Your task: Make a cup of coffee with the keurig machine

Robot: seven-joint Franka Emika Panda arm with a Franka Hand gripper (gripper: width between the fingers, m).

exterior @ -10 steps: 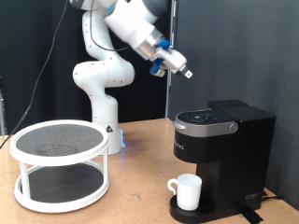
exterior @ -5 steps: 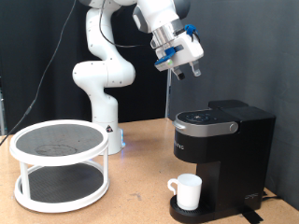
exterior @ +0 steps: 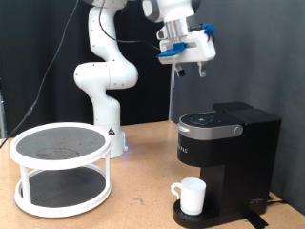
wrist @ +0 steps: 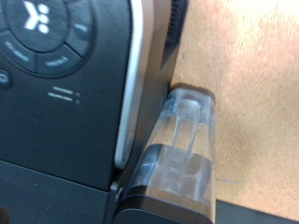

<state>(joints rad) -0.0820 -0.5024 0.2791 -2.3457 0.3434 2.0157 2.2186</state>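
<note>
The black keurig machine [exterior: 227,143] stands on the wooden table at the exterior view's right with its lid down. The white cup [exterior: 193,196] sits on the machine's round drip base, under the spout. My gripper [exterior: 191,67] hangs high above the machine's top panel, fingers pointing down, well clear of it. It holds nothing, and its fingers are wide open. In the wrist view the translucent water tank shows beside the machine's dark button panel [wrist: 56,56] and its silver rim [wrist: 138,75].
A white round two-tier rack [exterior: 61,167] stands at the exterior view's left on the wooden table [exterior: 143,196]. The arm's white base [exterior: 103,86] rises behind it. A black curtain hangs at the back.
The gripper has turned from slanted to pointing straight down, above the machine's top. The cup and the machine have not moved.
</note>
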